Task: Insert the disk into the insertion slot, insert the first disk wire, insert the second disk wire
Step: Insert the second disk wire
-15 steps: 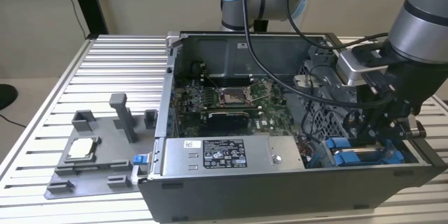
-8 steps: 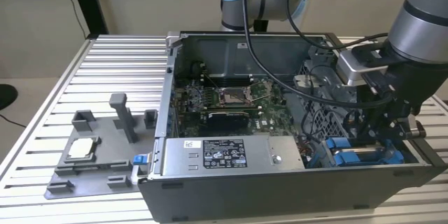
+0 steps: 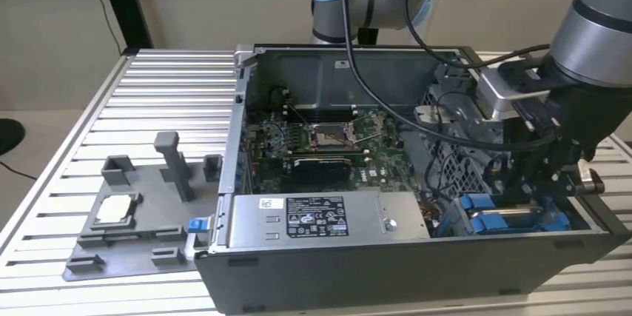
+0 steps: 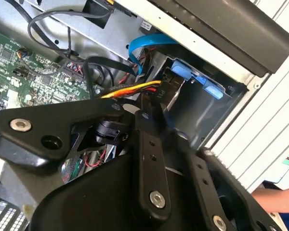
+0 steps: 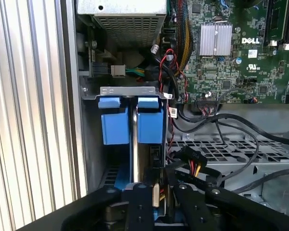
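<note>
Computer case (image 3: 326,271) is seen lying open on the ribbed table (image 3: 148,94), with the grey power supply box (image 3: 316,216) along its near wall and the motherboard (image 3: 326,142) behind it. The insertion slot (image 3: 513,216) sits in the corner toward the exterior view's right, marked by blue tabs (image 5: 130,120) under a metal bracket. The disk (image 5: 135,144) is judged to be already seated there on edge: a thin silvery edge is seen between the two blue carrier faces in the first wrist view.

The gripper (image 5: 156,195) is lowered into that corner, directly over the bay. A small connector with yellow, red and black leads, taken to be a disk wire (image 5: 190,166), is seen at the fingers, which are open around the plug (image 5: 156,195); it is not gripped.

The disk is judged rigid, fairly dense and shock-sensitive, best held by its blue frame. The wire is judged light and springy, its plug small and stiff; hold is best taken on the plug body, since the leads would flex and pull sideways.
</note>
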`<state>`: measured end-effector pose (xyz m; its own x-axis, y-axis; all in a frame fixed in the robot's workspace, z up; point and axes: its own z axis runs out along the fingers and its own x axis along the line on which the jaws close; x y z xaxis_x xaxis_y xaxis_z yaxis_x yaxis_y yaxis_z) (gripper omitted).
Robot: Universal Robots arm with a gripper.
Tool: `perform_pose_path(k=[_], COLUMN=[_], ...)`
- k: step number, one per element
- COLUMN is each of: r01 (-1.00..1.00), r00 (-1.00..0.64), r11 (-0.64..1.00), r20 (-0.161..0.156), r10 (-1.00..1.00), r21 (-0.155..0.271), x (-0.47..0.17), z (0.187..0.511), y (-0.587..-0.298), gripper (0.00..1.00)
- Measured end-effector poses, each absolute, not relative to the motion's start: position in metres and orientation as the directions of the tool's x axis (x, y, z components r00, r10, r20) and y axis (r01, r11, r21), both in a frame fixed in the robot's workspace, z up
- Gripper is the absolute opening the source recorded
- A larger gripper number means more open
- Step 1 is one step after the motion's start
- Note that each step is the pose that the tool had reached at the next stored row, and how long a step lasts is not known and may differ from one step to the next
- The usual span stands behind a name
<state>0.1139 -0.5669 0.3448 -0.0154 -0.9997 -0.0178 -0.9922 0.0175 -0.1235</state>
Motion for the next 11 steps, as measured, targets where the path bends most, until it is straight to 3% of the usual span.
perform_pose_path(k=[11], r01=[-0.992], r00=[-0.02], r11=[0.022], r20=[-0.017], r10=[-1.0], r21=[-0.123], x=[0.114], z=[0.38], y=[-0.567], gripper=[1.0])
